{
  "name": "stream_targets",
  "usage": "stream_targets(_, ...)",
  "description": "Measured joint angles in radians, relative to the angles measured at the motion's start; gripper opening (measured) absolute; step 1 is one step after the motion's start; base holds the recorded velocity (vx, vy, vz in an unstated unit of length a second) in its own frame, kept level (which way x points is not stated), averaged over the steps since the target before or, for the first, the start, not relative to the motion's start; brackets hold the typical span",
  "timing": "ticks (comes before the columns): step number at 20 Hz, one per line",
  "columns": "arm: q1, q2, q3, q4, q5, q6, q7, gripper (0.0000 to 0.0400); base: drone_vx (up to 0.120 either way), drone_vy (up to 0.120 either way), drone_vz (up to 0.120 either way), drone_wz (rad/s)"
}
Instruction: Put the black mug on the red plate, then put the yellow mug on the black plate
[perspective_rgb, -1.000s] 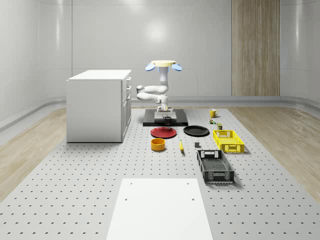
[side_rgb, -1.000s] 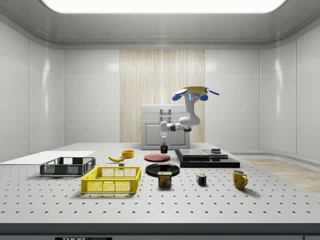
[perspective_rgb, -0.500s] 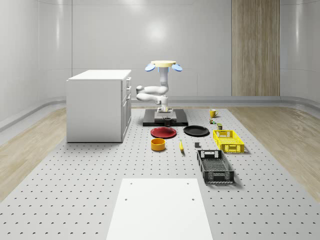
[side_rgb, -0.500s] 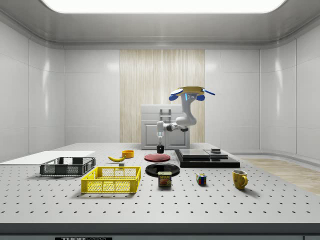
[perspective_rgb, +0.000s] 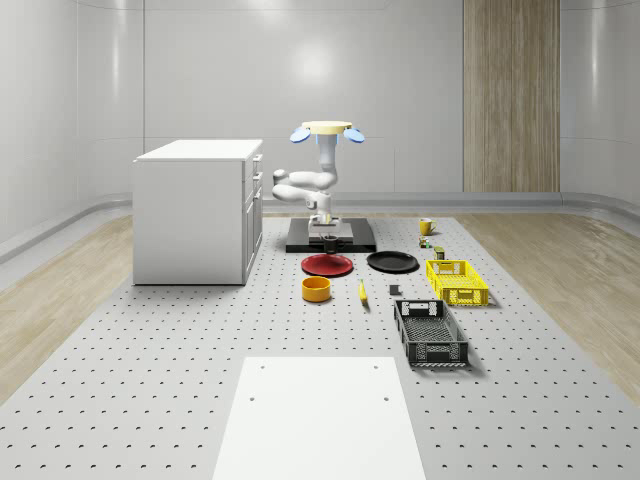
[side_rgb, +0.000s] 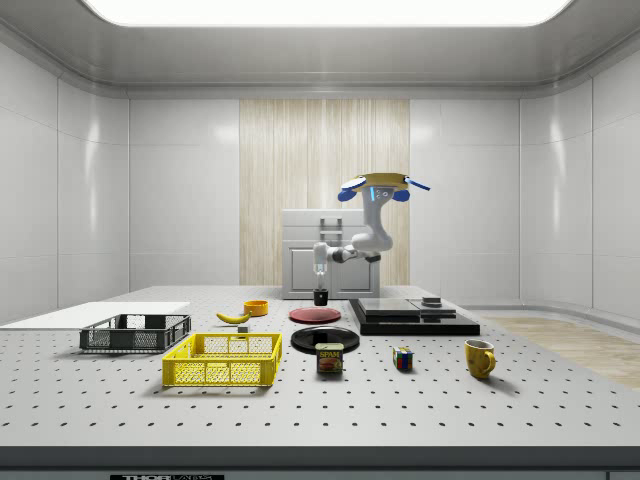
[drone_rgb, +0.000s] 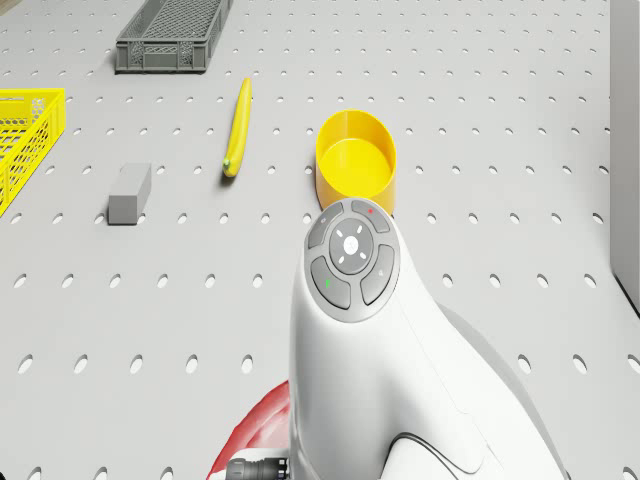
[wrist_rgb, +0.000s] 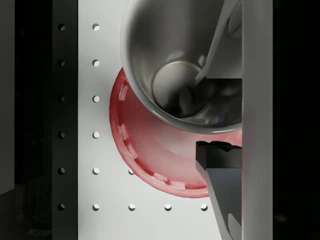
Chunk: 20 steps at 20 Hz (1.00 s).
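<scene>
Drone (perspective_rgb: 327, 130) and arm sit further toward the side view's left than a second ago: the rotors, then above the black platform's (side_rgb: 414, 317) left part, now hover slightly further left over it, as they already did half a second ago. The gripper (side_rgb: 321, 284) hangs over the red plate (side_rgb: 314, 314), where a second ago it was just inside the plate's right rim. Since half a second ago the change is slight.

The fingers are closed on the rim of the black mug (side_rgb: 321, 297), one finger (wrist_rgb: 216, 45) inside the cup against its wall and the other finger (wrist_rgb: 225, 190) outside. In the wrist view the mug (wrist_rgb: 175, 55) is seen from above, its shiny interior open to the camera, with the red plate (wrist_rgb: 150, 155) spread beneath it and off to one side. In the side view the mug is held clear above the plate, not touching it. In the whole-scene view the mug (perspective_rgb: 328, 241) shows just behind the red plate (perspective_rgb: 327, 265).

The black plate (perspective_rgb: 392, 262) lies just beside the red one, on the whole-scene view's right, unmoved. The yellow mug (side_rgb: 479, 358) stands upright on the table (perspective_rgb: 150, 340), well apart from both plates, where it was before.

From the drone view, the arm's white link (drone_rgb: 400, 380) is in the foreground over an edge of the red plate (drone_rgb: 250, 440), with a yellow bowl (drone_rgb: 355, 160), a banana (drone_rgb: 237, 140) and a small grey block (drone_rgb: 128, 194) beyond. None of these has shifted on the table.
</scene>
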Motion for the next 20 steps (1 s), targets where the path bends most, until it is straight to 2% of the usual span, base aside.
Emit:
stream_targets(14,-0.008,-0.005,-0.147,0.059,-0.133,0.075,-0.027,0.0110,0.000,0.000,0.000,0.000)
stream_targets(15,-0.010,-0.004,-0.155,0.063,-0.141,0.078,-0.027,0.0133,0.000,0.000,0.000,0.000)
stream_targets(16,-0.011,-0.003,-0.162,0.066,-0.147,0.081,-0.028,0.0192,0.000,0.000,0.000,0.000)
stream_targets(18,-0.013,-0.001,-0.171,0.070,-0.156,0.085,-0.029,0.0274,0.000,0.000,0.000,0.000)
stream_targets(20,-0.011,0.000,-0.167,0.068,-0.153,0.082,-0.029,0.0323,0.000,0.000,0.000,0.000)
